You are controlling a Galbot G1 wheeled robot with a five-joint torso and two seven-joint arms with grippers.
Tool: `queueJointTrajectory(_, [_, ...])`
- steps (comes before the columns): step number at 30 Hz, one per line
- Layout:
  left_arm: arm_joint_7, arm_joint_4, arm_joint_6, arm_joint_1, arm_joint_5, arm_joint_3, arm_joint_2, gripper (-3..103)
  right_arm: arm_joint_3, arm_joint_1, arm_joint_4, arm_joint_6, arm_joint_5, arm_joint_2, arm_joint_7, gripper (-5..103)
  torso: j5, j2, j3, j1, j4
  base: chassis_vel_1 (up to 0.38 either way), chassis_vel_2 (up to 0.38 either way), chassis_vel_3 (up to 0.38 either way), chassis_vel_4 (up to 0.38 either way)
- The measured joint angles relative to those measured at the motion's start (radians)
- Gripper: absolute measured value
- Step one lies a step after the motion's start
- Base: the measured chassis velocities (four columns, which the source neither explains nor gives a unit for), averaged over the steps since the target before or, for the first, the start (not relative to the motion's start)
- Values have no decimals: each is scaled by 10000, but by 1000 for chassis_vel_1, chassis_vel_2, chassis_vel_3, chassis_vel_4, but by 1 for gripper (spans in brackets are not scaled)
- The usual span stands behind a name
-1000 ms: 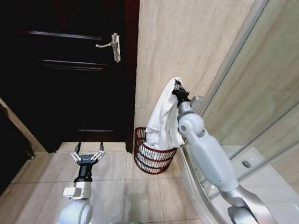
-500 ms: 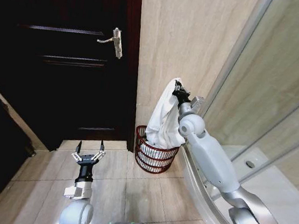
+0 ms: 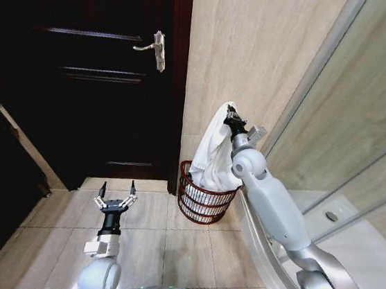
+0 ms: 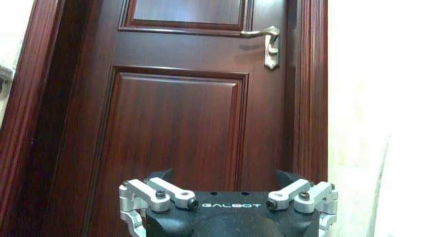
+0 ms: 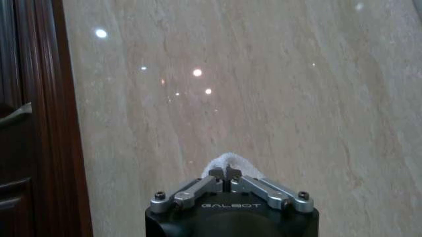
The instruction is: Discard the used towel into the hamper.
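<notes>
The right hand [image 3: 230, 112] is pinched together on the top of a white cloth towel [image 3: 211, 153], held up against the beige stone wall [image 3: 259, 54]. The towel hangs straight down from the hand, its lower end inside the small round dark red open-weave hamper [image 3: 204, 200] on the tiled floor [image 3: 167, 246]. The left hand [image 3: 115, 202] hovers low, fingers apart, facing the dark wooden door [image 3: 94, 91]. Hand and towel stand as they did a second ago; the camera has shifted.

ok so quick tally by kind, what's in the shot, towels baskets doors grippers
white cloth towel: 1
dark reddish-brown round open-weave hamper: 1
dark wooden door with metal lever handle: 1
grippers: 2, right gripper shut on the towel above the hamper, left gripper open, low by the door
total: 5
</notes>
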Motion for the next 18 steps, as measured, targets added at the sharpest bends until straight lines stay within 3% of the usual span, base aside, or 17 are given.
queueJointTrajectory(18, [-16, 43, -54, 10, 98, -11, -4, 100, 90, -92, 16, -30, 26, -99, -116, 2, 0, -706, -490, -216, 0, 0, 0, 0, 0])
